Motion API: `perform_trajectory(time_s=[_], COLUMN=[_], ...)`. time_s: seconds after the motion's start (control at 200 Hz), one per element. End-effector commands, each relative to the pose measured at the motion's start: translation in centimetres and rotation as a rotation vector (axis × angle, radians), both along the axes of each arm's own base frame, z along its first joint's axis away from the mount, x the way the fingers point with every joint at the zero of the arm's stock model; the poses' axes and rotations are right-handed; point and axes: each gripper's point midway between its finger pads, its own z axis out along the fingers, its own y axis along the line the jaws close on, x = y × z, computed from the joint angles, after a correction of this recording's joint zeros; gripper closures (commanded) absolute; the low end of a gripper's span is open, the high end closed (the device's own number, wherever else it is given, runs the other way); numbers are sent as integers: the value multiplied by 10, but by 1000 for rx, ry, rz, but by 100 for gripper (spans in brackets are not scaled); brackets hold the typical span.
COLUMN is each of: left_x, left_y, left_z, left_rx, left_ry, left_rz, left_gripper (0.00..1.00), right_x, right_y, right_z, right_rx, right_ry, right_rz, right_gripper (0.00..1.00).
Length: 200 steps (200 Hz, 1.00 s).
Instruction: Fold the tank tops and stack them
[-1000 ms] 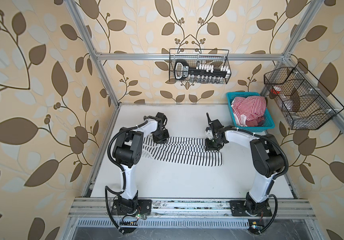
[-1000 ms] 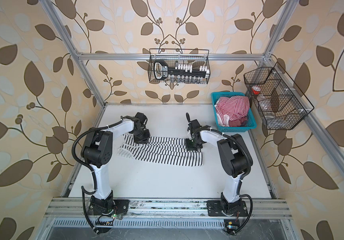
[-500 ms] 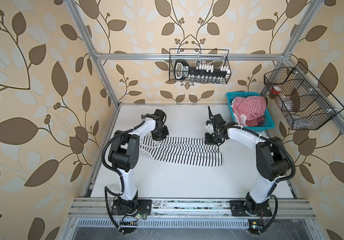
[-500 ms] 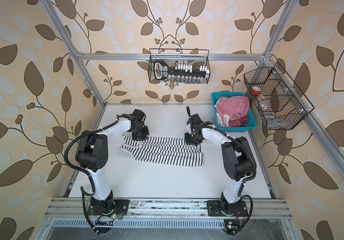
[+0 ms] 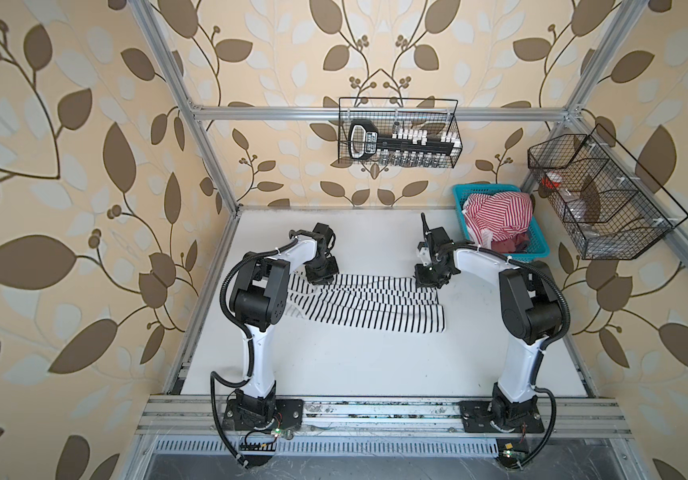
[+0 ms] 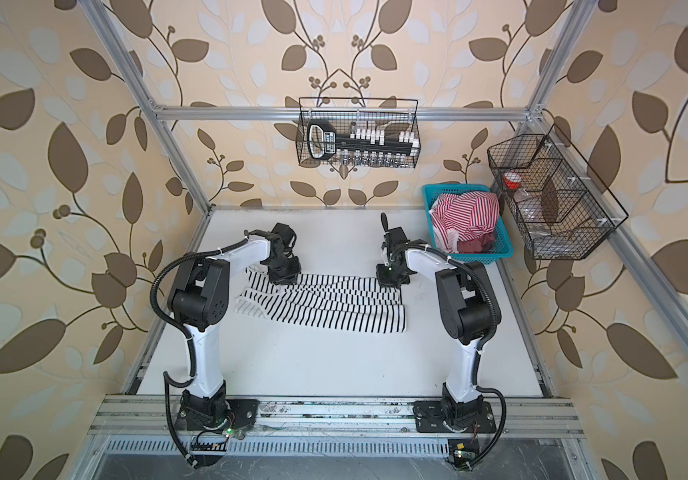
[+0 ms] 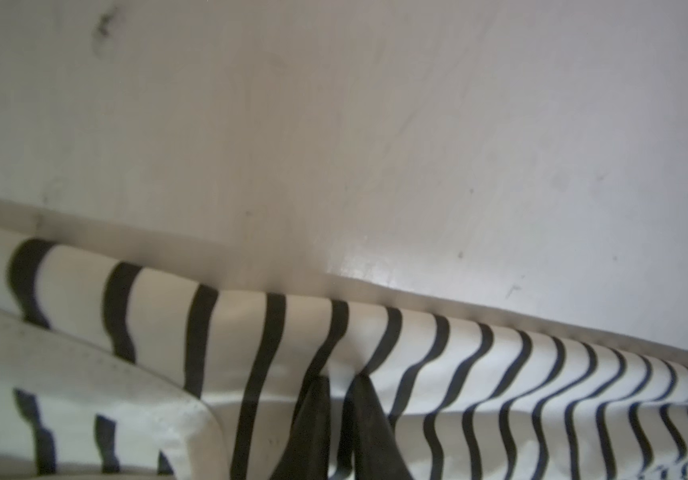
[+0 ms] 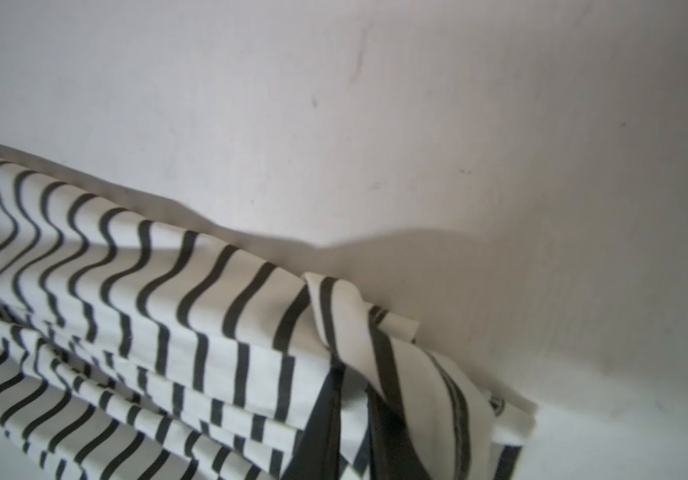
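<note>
The black-striped white tank top (image 5: 358,305) (image 6: 325,303) lies stretched across the middle of the white table in both top views. My left gripper (image 5: 322,277) (image 6: 285,277) is shut on its far left edge. The left wrist view shows the dark fingertips (image 7: 358,415) pinching the striped cloth (image 7: 500,374). My right gripper (image 5: 428,281) (image 6: 390,282) is shut on the far right corner, where the cloth (image 8: 209,332) bunches over the fingers (image 8: 321,424). The red-striped tank top (image 5: 496,218) (image 6: 464,220) sits crumpled in the blue basket (image 5: 537,247) (image 6: 502,247).
The blue basket stands at the table's back right, close behind my right arm. A black wire basket (image 5: 396,141) hangs on the back wall and another (image 5: 599,199) on the right wall. The metal rail (image 5: 375,415) runs along the front edge.
My right gripper has moved away from the front rail, toward the back wall. The cloth lies about as spread out as before.
</note>
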Motion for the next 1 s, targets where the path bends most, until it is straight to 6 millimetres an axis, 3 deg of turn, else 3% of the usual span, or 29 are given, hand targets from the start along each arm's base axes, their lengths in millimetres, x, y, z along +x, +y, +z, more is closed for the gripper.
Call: perform_trajectory(time_s=[0.0, 0.055, 0.155, 0.38, 0.62, 0.71, 0.995], left_x=[-10, -6, 4, 35, 79, 101, 126], left_y=[18, 20, 19, -2, -47, -67, -130], left_z=[-23, -26, -33, -45, -50, -41, -44], left_rx=[106, 131, 143, 78, -55, -107, -286], left_ry=[82, 92, 105, 94, 28, -29, -109], left_rz=[13, 3, -11, -28, -68, -86, -156], left_gripper=[85, 86, 87, 90, 93, 95, 100], right_x=[-19, -22, -47, -93, -153, -171, -210], right_y=[-14, -17, -23, -22, 1, 9, 64], right_z=[-6, -7, -22, -31, -45, -48, -49], right_rx=[-64, -74, -85, -82, -32, 12, 166], right_ry=[34, 39, 101, 160, 261, 288, 341], right_rz=[20, 15, 5, -19, 2, -19, 20], right_gripper=[85, 85, 85, 86, 85, 84, 80])
